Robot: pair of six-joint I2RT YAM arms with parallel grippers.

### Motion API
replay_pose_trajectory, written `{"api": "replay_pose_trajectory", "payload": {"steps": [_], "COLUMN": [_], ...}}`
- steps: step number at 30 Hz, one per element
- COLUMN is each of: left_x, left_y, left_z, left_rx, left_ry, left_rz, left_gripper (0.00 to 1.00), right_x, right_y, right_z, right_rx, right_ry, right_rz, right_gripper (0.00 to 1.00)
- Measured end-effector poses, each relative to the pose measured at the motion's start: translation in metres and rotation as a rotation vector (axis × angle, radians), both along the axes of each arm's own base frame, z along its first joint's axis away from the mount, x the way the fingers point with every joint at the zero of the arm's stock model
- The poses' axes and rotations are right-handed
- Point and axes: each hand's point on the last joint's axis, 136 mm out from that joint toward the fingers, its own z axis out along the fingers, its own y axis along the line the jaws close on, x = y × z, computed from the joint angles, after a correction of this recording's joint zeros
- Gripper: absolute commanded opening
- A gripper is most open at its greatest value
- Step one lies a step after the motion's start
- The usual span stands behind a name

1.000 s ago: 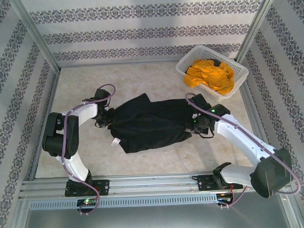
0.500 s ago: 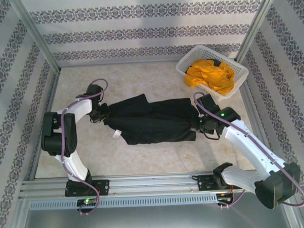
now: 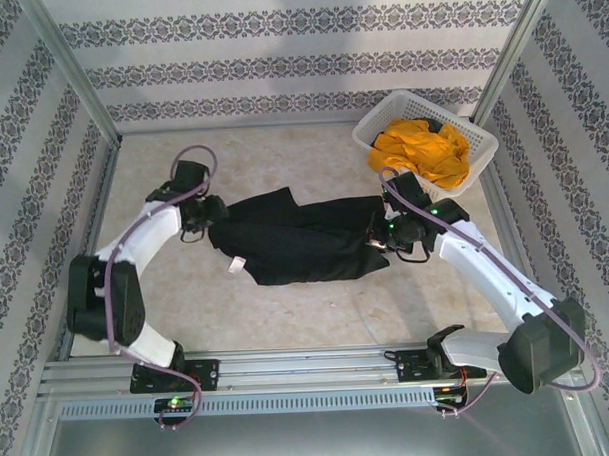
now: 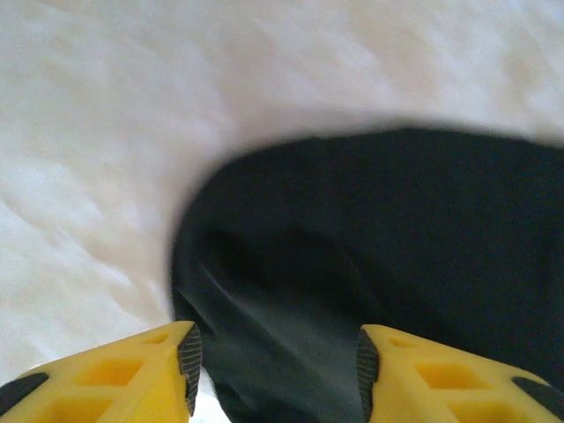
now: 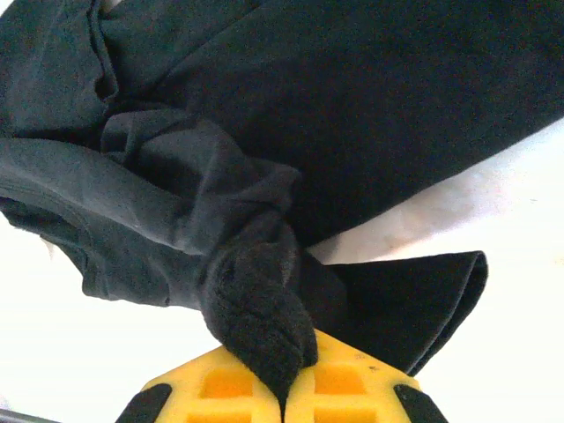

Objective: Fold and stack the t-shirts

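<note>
black t-shirt [image 3: 305,238]: is showing as soft, matt cloth, bunching in folds
orange-yellow t-shirt [image 3: 422,149]: is looking like matt cloth
basket [image 3: 479,162]: is showing white plastic lattice
fingers [image 5: 220,388]: are showing smooth yellow plastic
worktop [image 3: 288,319]: is looking pale, smooth, faintly mottled

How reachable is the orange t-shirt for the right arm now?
Probably not yet: the right end effector is shut on the black t-shirt, though the orange t-shirt lies uncovered in the nearby basket.

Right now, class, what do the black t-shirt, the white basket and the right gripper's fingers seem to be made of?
The black t-shirt is soft matte cloth, perhaps cotton knit: it bunches and creases. The white basket looks like rigid plastic, given its lattice walls. On the right gripper, the fingers are yellow, matte, apparently plastic, with moulded hollows.
</note>
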Motion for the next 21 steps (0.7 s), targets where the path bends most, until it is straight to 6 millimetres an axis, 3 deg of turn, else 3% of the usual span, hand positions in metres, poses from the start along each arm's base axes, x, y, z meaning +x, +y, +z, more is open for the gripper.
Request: {"api": "replay_pose_trajectory", "payload": {"steps": [4,6,9,12,18,21], "left_x": [-0.047,-0.078,-0.115,-0.127,-0.123,-0.122], "left_y": [-0.08,-0.123,-0.167,-0.192,-0.224,-0.24], "left_z": [0.01,0.004,-0.012,-0.026,-0.056,-0.063], "left_rx": [-0.025,-0.022,0.034,0.122,0.327,0.409], "left_ry": [-0.071,-0.098,-0.123,-0.166,-0.21,-0.235], "left_rz": [-0.256,-0.422,-0.636,-0.777,-0.975,-1.053], "left_gripper": [0.71,0.75,0.78,0.79,0.79,0.74], "right_x": [0.007,0.014,0.022,0.028,0.031,0.031], "right_y": [0.005,0.008,0.013,0.017,0.016,0.018], "right_z": [-0.002,0.002,0.008,0.013,0.012,0.014], "right_rx": [0.03,0.054,0.082,0.11,0.15,0.169], "right_ry": [0.022,0.021,0.015,0.014,0.041,0.045], "right_rz": [-0.008,-0.015,-0.012,-0.01,-0.034,-0.037], "right_gripper": [0.0,0.0,0.0,0.0,0.0,0.0]}}
